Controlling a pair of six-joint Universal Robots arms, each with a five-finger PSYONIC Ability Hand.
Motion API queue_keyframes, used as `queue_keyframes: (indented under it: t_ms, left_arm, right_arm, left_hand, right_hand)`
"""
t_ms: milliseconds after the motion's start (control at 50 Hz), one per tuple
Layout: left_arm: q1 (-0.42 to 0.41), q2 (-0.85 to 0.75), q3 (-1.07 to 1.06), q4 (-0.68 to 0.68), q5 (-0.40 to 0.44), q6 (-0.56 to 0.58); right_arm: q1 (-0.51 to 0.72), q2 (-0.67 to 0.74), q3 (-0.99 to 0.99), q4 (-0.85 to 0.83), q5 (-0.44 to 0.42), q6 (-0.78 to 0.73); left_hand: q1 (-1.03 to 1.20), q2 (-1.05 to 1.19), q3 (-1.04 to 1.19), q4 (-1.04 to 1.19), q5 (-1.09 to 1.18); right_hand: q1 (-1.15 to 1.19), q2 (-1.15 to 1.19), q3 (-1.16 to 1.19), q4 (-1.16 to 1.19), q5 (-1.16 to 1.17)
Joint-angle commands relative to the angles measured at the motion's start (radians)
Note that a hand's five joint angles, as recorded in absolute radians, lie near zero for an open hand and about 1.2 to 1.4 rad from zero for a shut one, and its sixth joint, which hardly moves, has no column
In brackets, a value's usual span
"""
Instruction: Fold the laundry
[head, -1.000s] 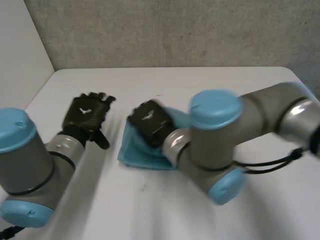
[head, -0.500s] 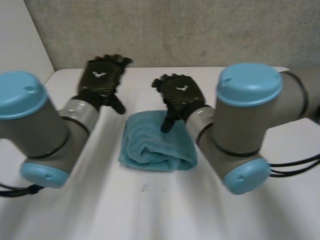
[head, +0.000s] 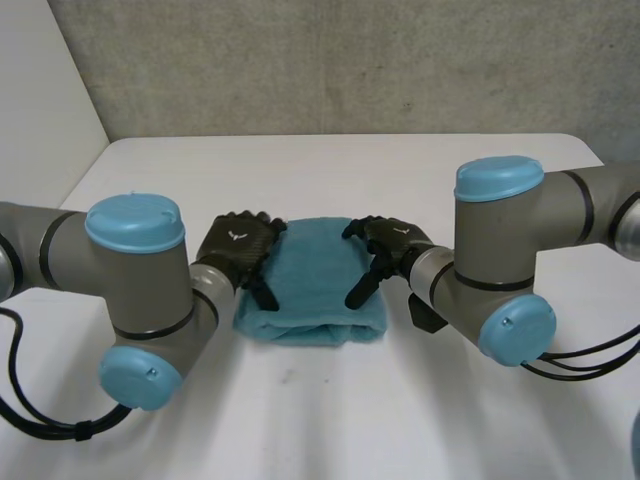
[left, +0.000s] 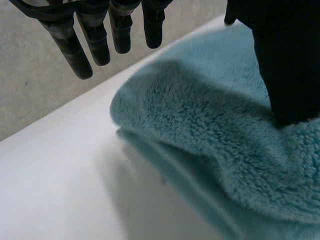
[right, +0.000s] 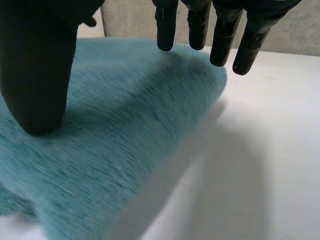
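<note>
We see the folded teal towel (head: 312, 285) lying at the middle of the white table (head: 330, 410). The left hand (head: 238, 248) is at its left edge and the right hand (head: 392, 240) at its right, both with fingers straight and a thumb resting on the pile.

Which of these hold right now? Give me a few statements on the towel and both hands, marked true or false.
1. The blue towel lies folded on the white table. True.
2. The left hand is at the towel's left edge. True.
3. The right hand is away from the towel, by the table's far edge. False: it is at the towel's right edge, with its thumb resting on the cloth.
4. Both hands are clenched into fists. False: each hand is open, with its fingers straight above the towel.
</note>
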Motion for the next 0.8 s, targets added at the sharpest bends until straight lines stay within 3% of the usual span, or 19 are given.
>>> queue_keyframes:
  t_ms: [20,200,300,440,500,560,640,680,800]
  left_arm:
    - [0.041,-0.018,-0.045,0.006,-0.002,0.159]
    - [0.027,-0.013,-0.048,0.004,0.004,0.155]
    - [0.015,0.100,-0.034,0.004,0.006,0.109]
    - [0.028,0.306,0.030,-0.008,0.010,-0.037]
    - [0.032,0.361,0.050,-0.048,0.013,-0.069]
    - [0.065,0.432,0.105,-0.173,0.027,-0.085]
    - [0.121,0.478,0.136,-0.301,0.069,-0.117]
    - [0.159,0.507,0.156,-0.393,0.139,-0.178]
    - [0.182,0.541,0.170,-0.434,0.213,-0.240]
  right_arm:
    - [0.005,0.027,-0.020,-0.002,0.005,-0.073]
    - [0.005,0.015,-0.024,0.001,0.014,-0.157]
    - [0.003,-0.052,-0.026,-0.002,0.023,-0.164]
    - [-0.047,-0.327,0.000,-0.012,0.090,-0.151]
    - [-0.078,-0.412,0.020,-0.010,0.136,-0.161]
    - [-0.128,-0.518,0.063,-0.010,0.166,-0.170]
    - [-0.184,-0.591,0.115,-0.001,0.166,-0.170]
    - [-0.225,-0.638,0.176,0.001,0.153,-0.176]
    - [-0.276,-0.666,0.200,0.022,0.109,-0.223]
  left_hand:
    - [-0.006,-0.017,-0.027,-0.018,-0.031]
    - [-0.014,-0.026,-0.036,-0.026,-0.040]
    - [-0.017,-0.029,-0.039,-0.029,-0.043]
    - [-0.012,-0.023,-0.033,-0.024,-0.037]
    - [-0.012,-0.023,-0.033,-0.024,-0.037]
    - [-0.017,-0.029,-0.039,-0.029,-0.043]
    - [-0.020,-0.032,-0.042,-0.032,-0.046]
    - [-0.017,-0.029,-0.039,-0.029,-0.043]
    - [-0.020,-0.032,-0.042,-0.032,-0.046]
  right_hand:
    - [-0.036,-0.049,-0.042,-0.059,-0.061]
    - [-0.036,-0.049,-0.042,-0.059,-0.061]
    - [-0.036,-0.049,-0.042,-0.059,-0.061]
    - [-0.036,-0.049,-0.042,-0.059,-0.061]
    - [-0.036,-0.049,-0.042,-0.059,-0.061]
    - [-0.036,-0.049,-0.042,-0.059,-0.061]
    - [-0.036,-0.049,-0.042,-0.059,-0.061]
    - [-0.036,-0.049,-0.042,-0.059,-0.061]
    - [-0.036,-0.049,-0.042,-0.059,-0.061]
